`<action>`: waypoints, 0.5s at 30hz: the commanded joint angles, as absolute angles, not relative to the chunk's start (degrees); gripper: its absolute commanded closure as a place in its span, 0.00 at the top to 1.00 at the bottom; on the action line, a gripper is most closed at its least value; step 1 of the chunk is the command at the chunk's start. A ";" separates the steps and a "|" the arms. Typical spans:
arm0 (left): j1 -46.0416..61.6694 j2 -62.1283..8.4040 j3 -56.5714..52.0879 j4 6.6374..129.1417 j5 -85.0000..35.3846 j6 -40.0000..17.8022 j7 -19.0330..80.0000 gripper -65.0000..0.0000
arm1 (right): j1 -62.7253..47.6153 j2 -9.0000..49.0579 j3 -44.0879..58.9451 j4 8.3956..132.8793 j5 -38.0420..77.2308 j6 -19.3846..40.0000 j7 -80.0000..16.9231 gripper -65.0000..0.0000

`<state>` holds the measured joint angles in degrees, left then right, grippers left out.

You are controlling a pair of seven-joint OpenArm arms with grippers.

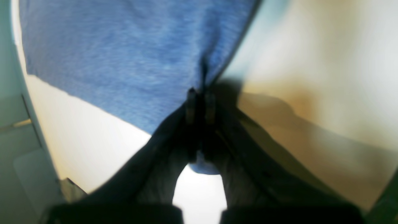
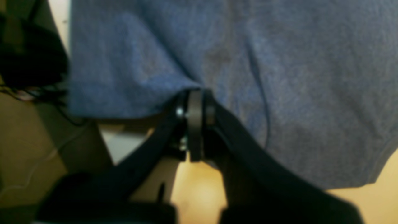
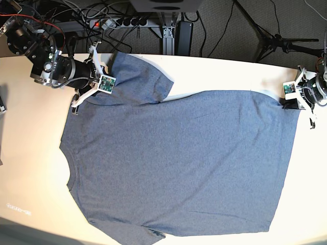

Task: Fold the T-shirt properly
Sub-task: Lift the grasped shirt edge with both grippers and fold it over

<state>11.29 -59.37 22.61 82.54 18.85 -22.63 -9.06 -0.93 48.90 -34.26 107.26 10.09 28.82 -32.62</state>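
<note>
The blue-grey T-shirt (image 3: 173, 163) is spread over the pale table (image 3: 30, 153), its far edge held up by both my grippers, plain side up, with its neck to the left and its hem to the right. The far sleeve (image 3: 138, 76) sticks out past the body's far edge. My right gripper (image 3: 99, 89) is at the far left by that sleeve and shoulder, and up close my right gripper (image 2: 195, 93) is shut on a pinch of the T-shirt (image 2: 279, 77). My left gripper (image 3: 285, 103) is at the far right hem corner; in the wrist view my left gripper (image 1: 200, 93) is shut on the T-shirt (image 1: 124, 56) edge.
Beyond the table's far edge, a power strip (image 3: 122, 21), cables and a dark stand base (image 3: 163, 25) lie on the floor. A tripod (image 3: 276, 41) stands at the back right. Bare tabletop shows left of the neck and along the far right edge.
</note>
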 commanded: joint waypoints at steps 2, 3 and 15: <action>10.63 -60.95 20.14 83.77 16.19 -23.22 -9.63 0.00 | 0.49 50.00 -32.60 108.09 12.51 31.38 -31.97 0.00; 10.63 -60.95 19.25 84.16 15.11 -23.24 -9.63 0.00 | 0.64 50.00 -32.29 108.09 12.67 31.35 -31.97 0.00; 8.78 -60.58 15.66 87.85 10.37 -23.86 -6.87 0.00 | 7.31 49.56 -32.23 106.91 13.17 31.33 -31.68 0.00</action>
